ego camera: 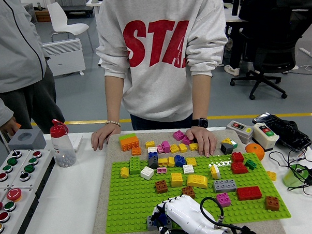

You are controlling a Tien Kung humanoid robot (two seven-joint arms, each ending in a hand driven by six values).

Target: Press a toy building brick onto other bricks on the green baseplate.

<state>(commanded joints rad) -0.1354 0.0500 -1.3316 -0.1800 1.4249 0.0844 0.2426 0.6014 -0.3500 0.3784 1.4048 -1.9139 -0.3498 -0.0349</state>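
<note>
The green baseplate (136,204) lies on a grey mat and carries many coloured bricks across its far half. My right hand (160,222), white with a black forearm, comes in from the bottom edge and sits over the plate's near edge. Its fingers (167,206) are curled down around a small dark blue brick (162,219), pressing it onto a grey brick on the plate. The grey brick (151,224) shows just under the fingertips. The nearest standing bricks are a brown one (188,192) and another brown one (161,186). My left hand is out of sight.
A person in a grey sweatshirt stands at the far side with both hands (202,140) flat on the mat. A water bottle (61,144) and button boxes (11,180) stand left. An orange (255,151), switch boxes (264,134) and cables lie right.
</note>
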